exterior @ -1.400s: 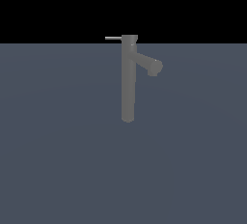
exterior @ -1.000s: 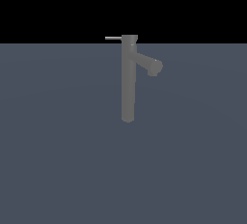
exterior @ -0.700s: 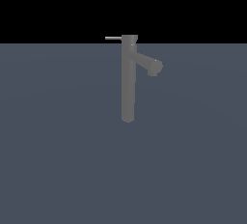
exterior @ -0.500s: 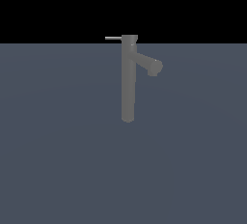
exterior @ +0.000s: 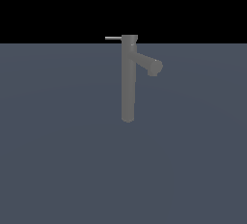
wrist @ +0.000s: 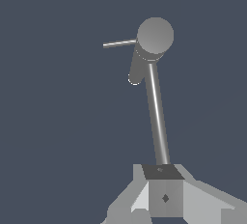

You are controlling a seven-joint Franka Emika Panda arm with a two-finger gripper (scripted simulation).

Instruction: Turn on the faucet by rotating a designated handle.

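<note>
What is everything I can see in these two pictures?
faucet: one, matte grey, tall slim column standing upright on the floor.
spout: one, grey, short thick stub angling off near the column's top, toward the exterior view's right.
handle: one, light grey, thin rod sticking out level from the top cap, toward the exterior view's left.
floor: one, slate blue, flat.
hand: one, grey-white, wrist view only, apart from the handle; open or shut unclear.

A flat, plain slate-blue floor (exterior: 62,160) fills the lower part of the exterior view, its surface smooth and unmarked. Above its straight far edge lies a solid black background (exterior: 58,6). The wrist view shows the same slate-blue surface.
</note>
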